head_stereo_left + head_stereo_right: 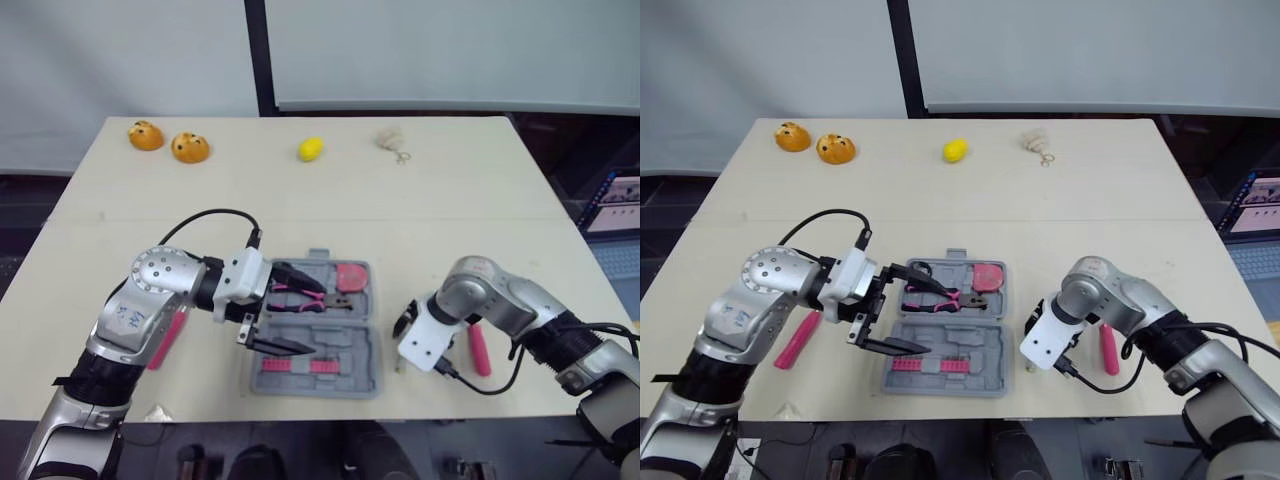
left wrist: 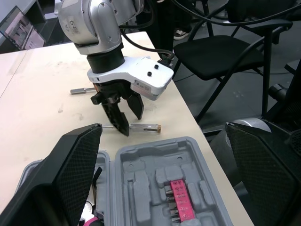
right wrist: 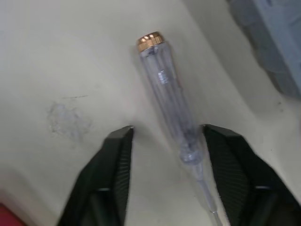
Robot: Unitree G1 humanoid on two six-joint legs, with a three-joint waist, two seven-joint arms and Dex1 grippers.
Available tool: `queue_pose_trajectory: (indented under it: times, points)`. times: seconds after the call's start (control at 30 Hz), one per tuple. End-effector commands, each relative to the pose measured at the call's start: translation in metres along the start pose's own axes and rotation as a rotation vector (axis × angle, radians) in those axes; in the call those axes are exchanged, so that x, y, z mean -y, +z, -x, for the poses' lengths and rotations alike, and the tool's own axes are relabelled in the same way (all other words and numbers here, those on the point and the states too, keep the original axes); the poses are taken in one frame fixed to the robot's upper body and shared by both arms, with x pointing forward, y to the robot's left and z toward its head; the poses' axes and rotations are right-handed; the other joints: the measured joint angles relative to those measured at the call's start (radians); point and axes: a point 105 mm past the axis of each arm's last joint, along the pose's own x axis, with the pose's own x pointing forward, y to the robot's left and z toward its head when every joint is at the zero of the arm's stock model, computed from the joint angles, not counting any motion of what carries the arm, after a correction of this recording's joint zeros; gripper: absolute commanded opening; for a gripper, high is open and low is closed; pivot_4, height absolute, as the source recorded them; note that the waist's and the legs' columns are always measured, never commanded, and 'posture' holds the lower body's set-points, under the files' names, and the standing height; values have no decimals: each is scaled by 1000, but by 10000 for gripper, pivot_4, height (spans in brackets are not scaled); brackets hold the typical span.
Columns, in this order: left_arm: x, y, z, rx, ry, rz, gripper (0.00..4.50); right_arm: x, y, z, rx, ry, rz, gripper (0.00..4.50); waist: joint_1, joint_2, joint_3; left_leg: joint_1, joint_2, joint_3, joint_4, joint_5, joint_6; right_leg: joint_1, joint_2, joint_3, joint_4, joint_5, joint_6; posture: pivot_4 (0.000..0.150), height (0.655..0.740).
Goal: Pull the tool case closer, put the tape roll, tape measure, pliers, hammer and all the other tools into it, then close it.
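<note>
The grey tool case [image 1: 360,372] lies open near the table's front edge. In it are pink-handled pliers [image 1: 300,295], a red tape measure [image 1: 352,277] and a pink bit strip [image 1: 295,367]. My left gripper [image 1: 292,308] hovers open just above the case, with nothing between its fingers. Right of the case, my right gripper [image 3: 167,136] points down at the table, open, with its fingers either side of a clear-handled screwdriver [image 3: 169,94]. That screwdriver [image 2: 141,127] lies flat beside the case. One pink-handled tool [image 1: 480,350] lies right of the right gripper and another [image 1: 168,338] left of the case.
Two orange toys [image 1: 146,135] [image 1: 190,148], a yellow lemon [image 1: 311,149] and a small beige object [image 1: 392,138] sit along the table's far edge. A black chair [image 2: 221,52] stands off the table's front edge. The table's front edge runs just below the case.
</note>
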Motion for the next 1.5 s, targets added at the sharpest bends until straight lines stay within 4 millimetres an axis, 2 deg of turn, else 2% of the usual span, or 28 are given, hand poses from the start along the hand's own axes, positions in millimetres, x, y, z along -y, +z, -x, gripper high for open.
queue_pose_trajectory:
  times: [0.03,0.07,0.2,0.27,0.53,0.63,0.77,0.8,0.9,1.07,1.2,1.5]
  points:
    - [-4,7,0,9,8,-42,45000,11,-1,5,-27,-17,24,5610,-5,0,0,1,0,0,0,0,0,1,0,0,0,0,0,1500,7400]
    - [-4,7,0,10,8,-43,45000,13,0,7,-24,-24,21,690,-7,0,0,3,0,1,0,0,-1,1,0,1,1,0,-1,1500,7400]
    - [-4,7,0,13,10,-45,45000,13,4,17,-8,-47,-36,266,-2,1,1,5,0,1,-1,1,-1,2,0,1,4,-1,-3,1500,7400]
    - [-5,6,0,14,13,-44,45000,6,13,25,33,-71,-180,266,5,1,1,4,0,1,-1,1,-1,1,0,1,4,-1,-3,1500,7400]
    - [-4,2,-6,36,9,-35,45000,-28,29,35,87,-252,-957,266,24,1,0,2,0,-2,0,0,-2,1,0,0,3,-1,-2,1500,7400]
    - [-5,1,-8,43,4,-36,45000,-30,39,35,130,-320,-1142,266,22,1,0,2,0,-2,0,0,-2,1,0,0,4,-1,-2,1500,7400]
    - [-7,0,-11,56,-8,-40,45000,-35,51,28,236,-373,-1572,266,16,1,0,1,0,-3,0,0,-3,1,1,0,4,-1,-3,1500,7400]
    - [-7,0,-12,58,-10,-41,45000,-37,53,27,247,-373,-1632,266,16,1,0,0,0,-3,1,0,-3,-1,1,0,5,-1,-3,1500,7400]
    - [-7,0,-13,60,-16,-42,45000,-40,40,13,301,-477,-1870,266,16,-1,-1,-3,0,-4,1,0,-3,-2,2,-1,4,-1,-2,1500,7400]
    - [-6,0,-12,61,-18,-41,45000,-37,14,4,260,-655,-2094,266,9,-1,-1,-4,-2,-3,1,0,-4,-2,2,-1,3,-1,-2,1500,7400]
    - [-6,0,-11,60,-18,-39,45000,-33,-2,4,204,-733,-2187,266,6,-1,-1,-4,-3,-3,0,1,-4,-2,2,-1,3,-1,-1,1500,7400]
    - [-7,0,-13,65,-19,-43,45000,-19,-10,2,231,-745,-2246,266,5,-1,-1,-4,-3,-3,0,1,-4,-2,2,-1,3,0,-1,1500,7400]
